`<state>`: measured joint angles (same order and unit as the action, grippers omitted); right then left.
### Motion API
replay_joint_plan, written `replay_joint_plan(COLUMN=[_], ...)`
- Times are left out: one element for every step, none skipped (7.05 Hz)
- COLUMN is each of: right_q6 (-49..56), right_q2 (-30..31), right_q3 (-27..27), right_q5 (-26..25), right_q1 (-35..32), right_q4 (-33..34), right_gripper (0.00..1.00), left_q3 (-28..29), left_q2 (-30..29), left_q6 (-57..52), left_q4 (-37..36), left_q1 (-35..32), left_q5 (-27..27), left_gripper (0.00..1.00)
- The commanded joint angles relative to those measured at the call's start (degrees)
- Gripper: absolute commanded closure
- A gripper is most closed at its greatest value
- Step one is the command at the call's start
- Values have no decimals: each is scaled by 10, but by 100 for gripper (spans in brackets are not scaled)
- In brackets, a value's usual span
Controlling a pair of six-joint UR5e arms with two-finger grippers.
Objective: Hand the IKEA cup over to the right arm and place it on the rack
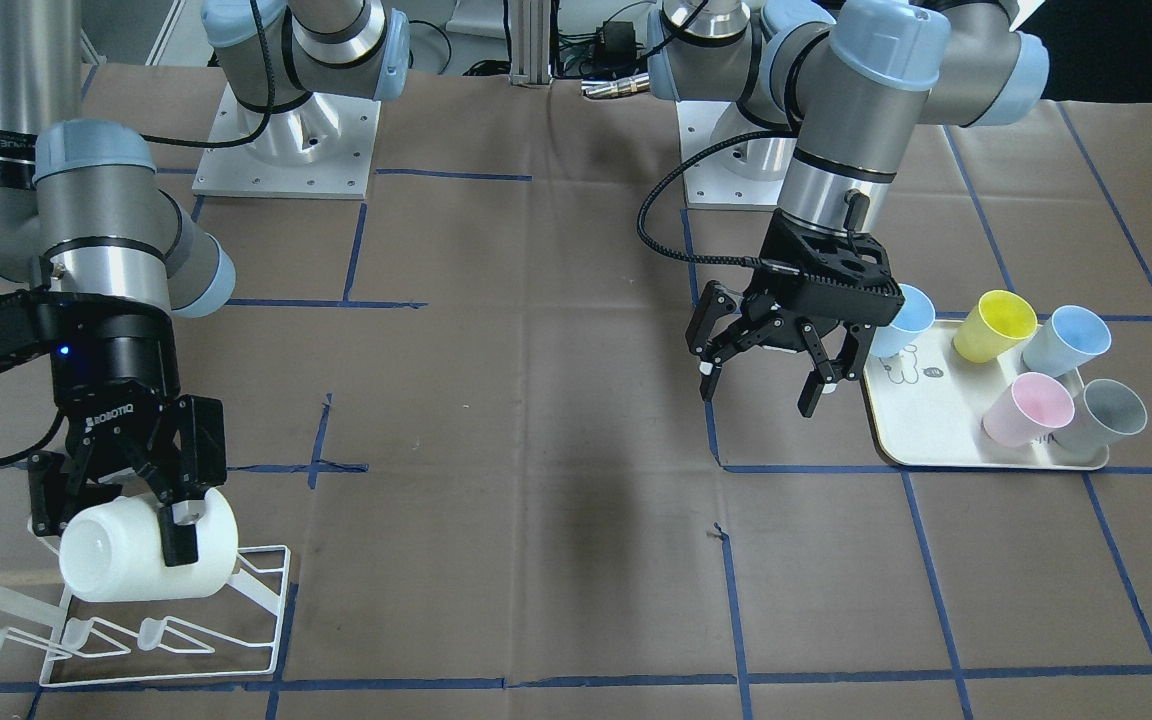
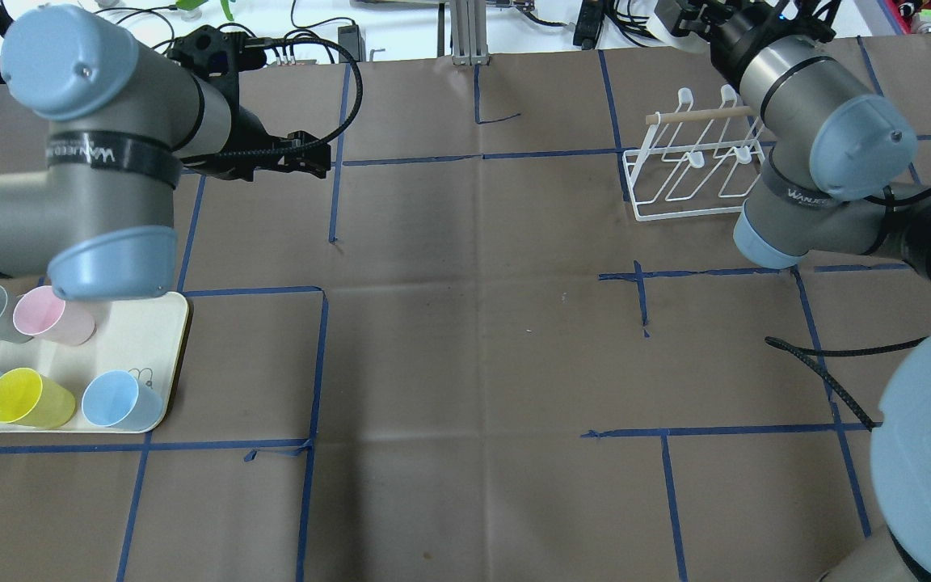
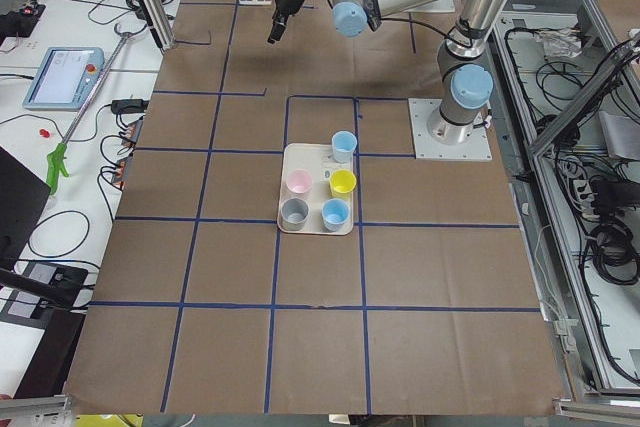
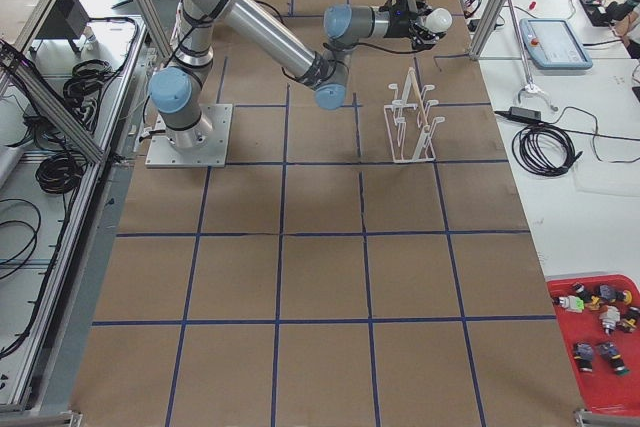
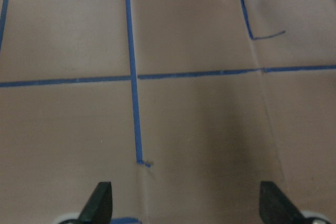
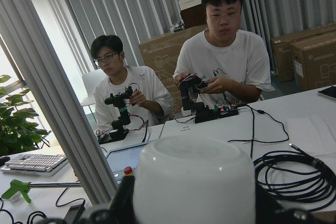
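**Cup.** The white IKEA cup is gripped across its wall by the right gripper, whose fingers are closed part-way onto it. The cup is held on its side above the rack, with its mouth toward 2 o'clock in the front-facing view. This tilt is judged to present the opening to a hooked prong. No prong is seen inside the cup, so placement is judged not yet done.

**Rack.** In the overhead view the rack lies at 1 o'clock from the table centre. There the cup is mostly out of frame beyond the top edge.

**Left gripper.** The left gripper is spread wide and holds nothing. It hangs just beside the tray, which lies at 8 o'clock in the overhead view, well apart from the rack. From this the hand-over is judged complete and the placing path is judged unobstructed.
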<state>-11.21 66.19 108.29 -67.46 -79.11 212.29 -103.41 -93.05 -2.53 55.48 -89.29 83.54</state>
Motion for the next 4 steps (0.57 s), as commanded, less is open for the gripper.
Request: replay_joint_plan(right_q6=[48,48,48,47], right_q2=[-31,-63,-85,-100], right_q3=[-1,-4,-5,-10], right_q5=[-1,-11,-13,-13], right_q1=[29,30,29,29], right_q4=[89,141,173,181], right_gripper=[83,83,83,83], left_q3=[97,118,121,122], left_q2=[-21,-24,-20,-19], left_q6=[8,8,8,10], left_q4=[191,240,268,268], left_q1=[0,-1,-3,-3], left_q5=[15,68,73,65], left_gripper=[0,0,0,0])
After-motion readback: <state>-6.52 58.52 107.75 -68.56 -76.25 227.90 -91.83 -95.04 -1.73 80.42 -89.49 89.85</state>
